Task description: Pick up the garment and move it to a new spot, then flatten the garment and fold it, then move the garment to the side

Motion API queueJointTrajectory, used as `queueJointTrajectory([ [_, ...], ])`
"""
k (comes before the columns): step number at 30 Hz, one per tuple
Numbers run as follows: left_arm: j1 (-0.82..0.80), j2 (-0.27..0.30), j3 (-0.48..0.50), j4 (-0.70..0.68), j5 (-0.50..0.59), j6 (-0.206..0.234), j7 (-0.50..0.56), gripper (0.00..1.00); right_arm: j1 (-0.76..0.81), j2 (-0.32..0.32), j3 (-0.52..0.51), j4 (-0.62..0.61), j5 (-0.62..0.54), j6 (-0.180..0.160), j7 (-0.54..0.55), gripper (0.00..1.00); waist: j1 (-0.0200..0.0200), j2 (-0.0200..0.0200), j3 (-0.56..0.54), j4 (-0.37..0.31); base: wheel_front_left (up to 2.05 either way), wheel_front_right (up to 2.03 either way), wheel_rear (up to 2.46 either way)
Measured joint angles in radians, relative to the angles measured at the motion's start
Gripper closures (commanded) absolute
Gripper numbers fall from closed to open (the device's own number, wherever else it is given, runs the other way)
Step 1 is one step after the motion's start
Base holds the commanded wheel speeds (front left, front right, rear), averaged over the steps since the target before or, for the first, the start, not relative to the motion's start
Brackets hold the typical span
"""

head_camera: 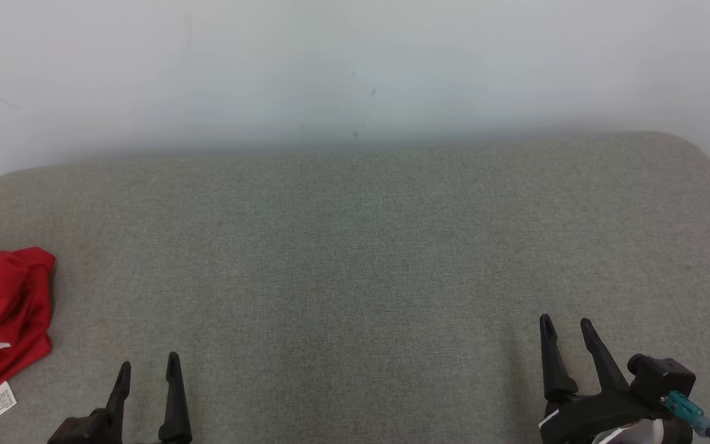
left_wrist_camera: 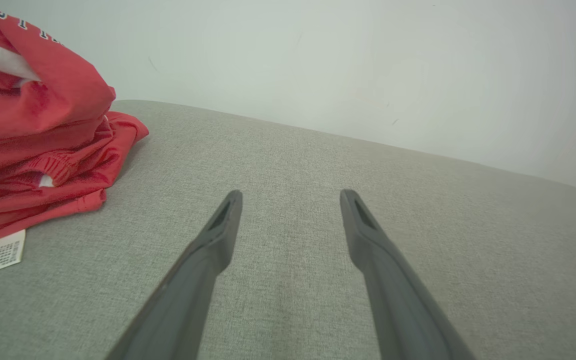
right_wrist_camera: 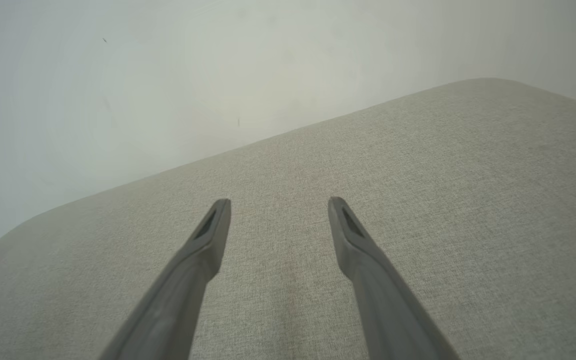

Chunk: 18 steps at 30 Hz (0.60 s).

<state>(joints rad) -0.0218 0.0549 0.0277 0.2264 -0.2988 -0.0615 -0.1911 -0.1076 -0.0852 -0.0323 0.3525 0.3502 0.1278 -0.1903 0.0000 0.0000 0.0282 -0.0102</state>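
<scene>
Red garment (head_camera: 4, 308) bunched at the fabric surface's (head_camera: 355, 246) left edge; left gripper (head_camera: 148, 361) and right gripper (head_camera: 566, 320) fingers spread wide, empty. Pinch just the top layer and it'll probably unravel.

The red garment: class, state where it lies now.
The red garment lies heaped at the far left edge of the head view, on the grey fabric surface, left of the left end effector and apart from it.

There is 1 red garment (head_camera: 4, 308), 1 white tag (head_camera: 1, 399), 1 grey cushion (head_camera: 355, 246), 1 left gripper (head_camera: 148, 361), 1 right gripper (head_camera: 566, 320).
</scene>
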Motion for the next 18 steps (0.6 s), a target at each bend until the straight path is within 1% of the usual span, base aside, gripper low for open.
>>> queueJointTrajectory([
  [14,0.0,0.014,-0.021,0.017,0.125,0.035,-0.028,0.0,-0.016,-0.008,0.002,0.028,-0.144,0.001,-0.03,0.0,0.0,0.0,0.003,0.001,0.0,0.0,0.0],
  [18,0.001,0.017,-0.022,0.023,0.15,0.038,-0.037,0.0,-0.016,-0.007,-0.003,0.038,-0.186,0.001,-0.039,0.0,0.0,0.0,0.002,0.0,0.0,0.0,0.0],
])
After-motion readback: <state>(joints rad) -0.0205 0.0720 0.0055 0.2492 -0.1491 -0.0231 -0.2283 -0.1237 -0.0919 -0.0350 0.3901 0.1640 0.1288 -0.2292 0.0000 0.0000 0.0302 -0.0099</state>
